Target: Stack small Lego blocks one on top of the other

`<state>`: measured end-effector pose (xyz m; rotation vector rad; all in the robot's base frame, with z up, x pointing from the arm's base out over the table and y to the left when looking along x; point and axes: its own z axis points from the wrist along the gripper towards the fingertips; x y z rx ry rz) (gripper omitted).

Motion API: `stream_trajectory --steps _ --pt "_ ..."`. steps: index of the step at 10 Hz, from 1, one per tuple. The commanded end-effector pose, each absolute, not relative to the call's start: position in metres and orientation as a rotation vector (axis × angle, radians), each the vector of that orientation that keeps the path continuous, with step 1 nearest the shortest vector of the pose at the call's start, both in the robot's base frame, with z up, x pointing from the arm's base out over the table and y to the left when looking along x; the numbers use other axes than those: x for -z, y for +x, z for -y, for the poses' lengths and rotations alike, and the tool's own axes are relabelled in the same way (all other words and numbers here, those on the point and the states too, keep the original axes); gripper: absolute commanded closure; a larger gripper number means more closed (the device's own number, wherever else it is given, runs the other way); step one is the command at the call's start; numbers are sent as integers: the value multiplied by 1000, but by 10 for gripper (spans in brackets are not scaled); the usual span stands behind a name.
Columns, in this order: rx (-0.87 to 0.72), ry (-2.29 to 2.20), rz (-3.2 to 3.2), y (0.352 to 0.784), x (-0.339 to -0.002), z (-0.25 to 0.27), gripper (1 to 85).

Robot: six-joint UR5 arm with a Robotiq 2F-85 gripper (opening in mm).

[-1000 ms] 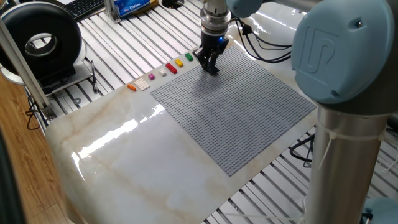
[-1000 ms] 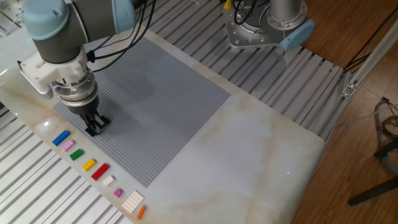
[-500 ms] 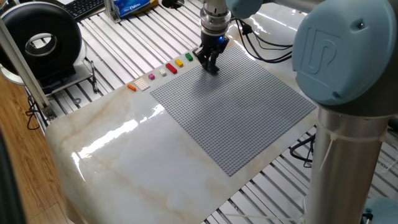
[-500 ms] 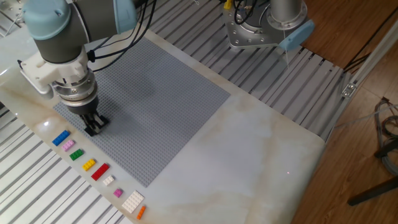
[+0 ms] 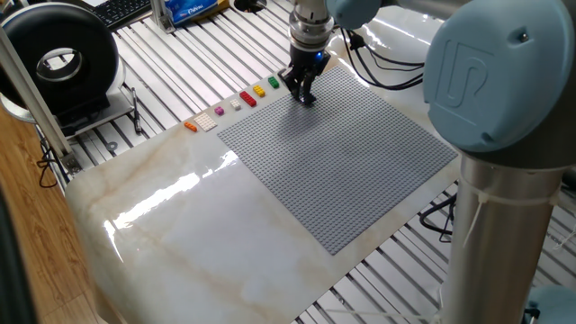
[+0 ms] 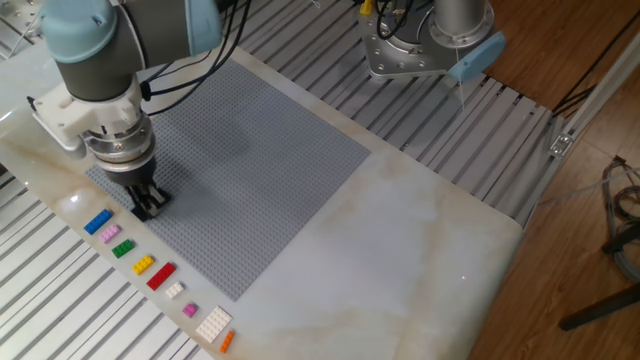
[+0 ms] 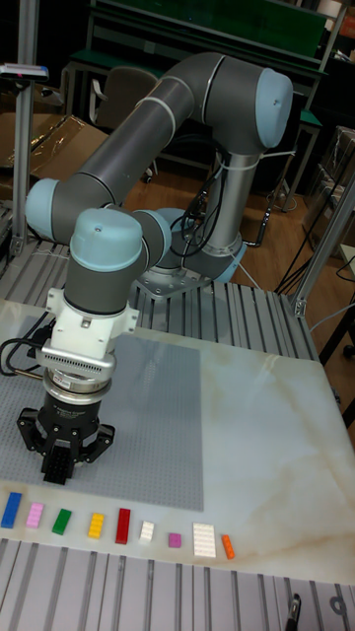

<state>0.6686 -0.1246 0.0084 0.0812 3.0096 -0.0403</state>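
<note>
My gripper (image 6: 148,204) (image 7: 61,471) (image 5: 304,95) points straight down at the near-left edge of the grey baseplate (image 6: 250,150), its black fingers close together and the tips at the plate's surface. A small black brick sits between the tips. Just outside the plate edge lies a row of small bricks. The blue brick (image 6: 97,222) (image 7: 11,509) and a pink brick (image 6: 109,234) (image 7: 35,515) lie closest to the gripper. A tiny purple brick (image 6: 190,311) (image 7: 175,540) sits further along. No brick rests on another.
The same row holds a green brick (image 6: 123,249), a yellow brick (image 6: 143,264), a red brick (image 6: 161,276), a small white brick (image 6: 174,290), a larger white plate (image 6: 213,324) and an orange piece (image 6: 226,341). Marble tabletop (image 6: 400,240) extends beyond the baseplate. The arm's base (image 6: 420,50) stands at the far side.
The gripper has shifted very slightly across the plate toward the row of bricks. The row of bricks has not moved.
</note>
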Motion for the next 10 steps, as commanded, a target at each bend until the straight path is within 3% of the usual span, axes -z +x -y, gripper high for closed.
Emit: stream_trajectory --steps 1,10 --pt "17 60 -2990 674 -10 122 683" --pt "8 56 -2997 658 -16 120 690"
